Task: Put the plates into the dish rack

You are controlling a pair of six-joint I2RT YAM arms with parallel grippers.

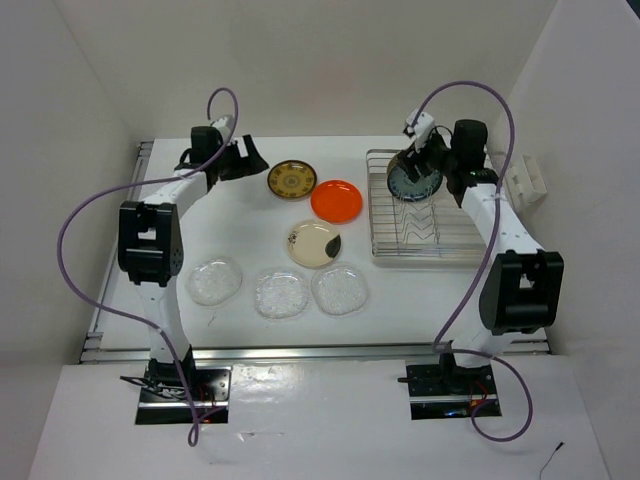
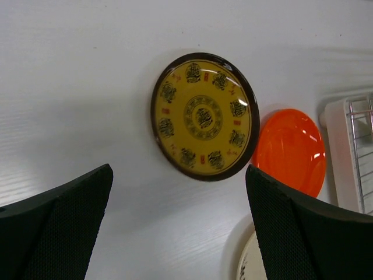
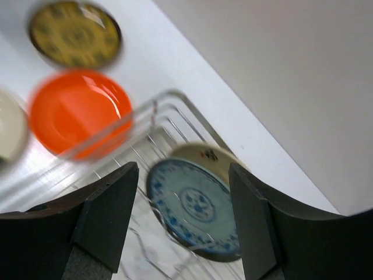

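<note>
Teal plate (image 3: 195,207) stands on edge in the rack (image 1: 455,235), face tilted up, below the part-open right hand (image 3: 182,175) — only that wrist view shows a tan plate (image 3: 204,153) behind it. Left hand (image 2: 178,169) hangs spread and empty over the table (image 2: 70,87).

Robotics lab test cell: white panel walls (image 1: 300,60) are enclosing a white worktop (image 1: 420,300); looping purple cables (image 1: 62,235) are running to a white-and-black left arm (image 1: 150,240) and matching right arm (image 1: 520,290), both standing at an aluminium rail (image 1: 320,352).
</note>
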